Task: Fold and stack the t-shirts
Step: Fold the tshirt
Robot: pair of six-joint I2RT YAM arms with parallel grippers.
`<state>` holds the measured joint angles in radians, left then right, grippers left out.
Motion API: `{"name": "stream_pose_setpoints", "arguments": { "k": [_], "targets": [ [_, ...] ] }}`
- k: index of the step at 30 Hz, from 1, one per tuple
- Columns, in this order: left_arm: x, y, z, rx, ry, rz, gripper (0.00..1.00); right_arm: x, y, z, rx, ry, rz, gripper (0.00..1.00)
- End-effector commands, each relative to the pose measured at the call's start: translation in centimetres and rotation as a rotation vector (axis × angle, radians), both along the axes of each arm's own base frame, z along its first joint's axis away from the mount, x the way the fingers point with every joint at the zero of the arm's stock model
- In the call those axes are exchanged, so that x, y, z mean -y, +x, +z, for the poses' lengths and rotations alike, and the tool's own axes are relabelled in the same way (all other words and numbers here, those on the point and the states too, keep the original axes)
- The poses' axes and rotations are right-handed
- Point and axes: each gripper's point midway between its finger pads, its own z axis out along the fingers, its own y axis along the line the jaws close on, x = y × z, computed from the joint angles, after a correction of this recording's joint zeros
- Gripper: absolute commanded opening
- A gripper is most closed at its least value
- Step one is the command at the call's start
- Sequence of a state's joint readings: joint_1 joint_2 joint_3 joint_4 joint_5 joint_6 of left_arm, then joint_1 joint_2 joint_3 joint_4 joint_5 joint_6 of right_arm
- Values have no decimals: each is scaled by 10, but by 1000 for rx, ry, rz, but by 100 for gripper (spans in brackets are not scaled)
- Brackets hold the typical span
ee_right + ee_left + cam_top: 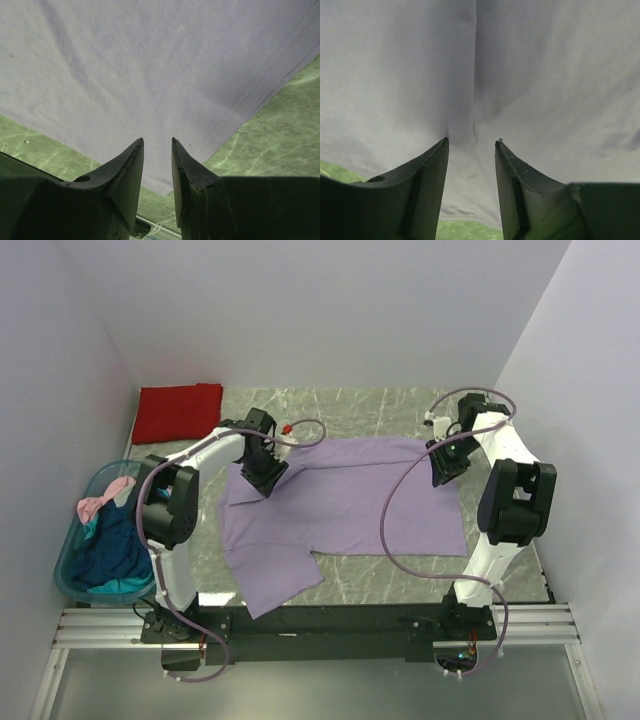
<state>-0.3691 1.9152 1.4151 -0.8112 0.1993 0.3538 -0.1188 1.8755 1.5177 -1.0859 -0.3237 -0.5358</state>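
A light purple t-shirt (345,505) lies spread flat on the green marble table (370,410), with one sleeve reaching toward the near edge. My left gripper (266,483) hovers over its left part, jaws open, with a raised fold of cloth (530,75) below the fingertips (471,142). My right gripper (440,472) is at the shirt's far right corner, also open with a narrower gap (157,140); the hemmed edge of the purple cloth (150,65) runs beneath it. A folded red t-shirt (180,412) rests at the back left.
A translucent teal tub (70,575) stands at the left edge, holding pink (100,502), dark blue (110,555) and teal cloth. White walls close in on three sides. The black arm rail (330,620) runs along the near edge.
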Motion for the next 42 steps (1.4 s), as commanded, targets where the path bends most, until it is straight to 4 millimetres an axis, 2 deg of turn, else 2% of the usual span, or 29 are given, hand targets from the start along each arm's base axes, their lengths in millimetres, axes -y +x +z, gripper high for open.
{"name": "stream_pose_setpoints", "arguments": {
  "k": [1, 3, 6, 7, 10, 13, 14, 15, 17, 18, 19, 20, 22, 23, 24, 26, 28, 30, 32, 33, 35, 37, 38, 39, 40, 42],
  "targets": [
    [5, 30, 7, 96, 27, -11, 47, -2, -3, -2, -15, 17, -12, 36],
    [1, 32, 0, 95, 67, -15, 46, -1, -4, -3, -16, 12, -11, 36],
    [-1, 34, -6, 88, 93, -28, 39, 0, -1, -2, -12, 8, -12, 36],
    [-2, 33, -6, 82, 99, -29, 30, 1, -1, -3, -17, 7, -13, 35],
    [0, 35, -4, 80, 97, -43, 15, 1, 2, -3, -17, 6, -14, 35],
    [3, 34, 4, 80, 78, -61, 1, 2, 1, -5, -24, 4, -18, 35],
    [3, 34, 5, 78, 70, -67, 1, 2, 1, -5, -22, 0, -13, 35],
    [5, 34, 13, 79, 50, -74, 1, 3, 1, -6, -24, -1, -17, 35],
    [10, 34, 15, 43, -10, -81, 1, 2, 0, -8, -33, 3, -15, 35],
    [11, 39, 24, 38, -27, -83, 1, 2, 0, -8, -34, 5, -16, 35],
    [10, 43, 26, 29, -42, -79, 1, 2, -1, -10, -39, 5, -15, 35],
    [7, 48, 18, 2, -61, -69, 1, 2, -1, -10, -40, 7, -16, 35],
    [4, 65, 26, 17, -81, -65, 1, 1, -1, -10, -45, 11, -17, 35],
    [-5, 71, 12, -15, -79, -42, 2, 1, 0, -10, -43, 11, -14, 35],
    [-7, 85, 19, 7, -93, -32, 6, 1, -1, -10, -46, 11, -14, 35],
    [-20, 102, 10, 3, -107, 5, 12, 1, -2, -10, -49, 10, -14, 35],
    [-32, 128, 16, 66, -117, 53, 23, 2, -1, -11, -46, 5, -15, 35],
    [-54, 141, 12, 94, -89, 101, 30, 2, 0, -9, -42, 4, -15, 35],
    [-71, 151, 24, 150, -91, 147, 35, 2, -1, -8, -42, 6, -16, 35],
    [-76, 146, 21, 141, -90, 161, 39, 2, 1, -8, -37, 7, -16, 35],
    [-79, 140, 37, 180, -120, 174, 41, 1, 0, -8, -40, 12, -17, 35],
    [-73, 133, 51, 214, -163, 158, 43, 0, 0, -10, -46, 15, -21, 35],
    [-68, 126, 68, 264, -186, 149, 43, 0, 0, -10, -47, 18, -21, 35],
    [-64, 123, 75, 286, -202, 147, 43, 0, 1, -10, -46, 19, -22, 35],
    [-51, 115, 82, 281, -238, 129, 42, -1, 1, -10, -46, 23, -25, 35],
    [-41, 99, 89, 254, -261, 114, 42, -3, 2, -10, -48, 29, -26, 35]
  ]
}}
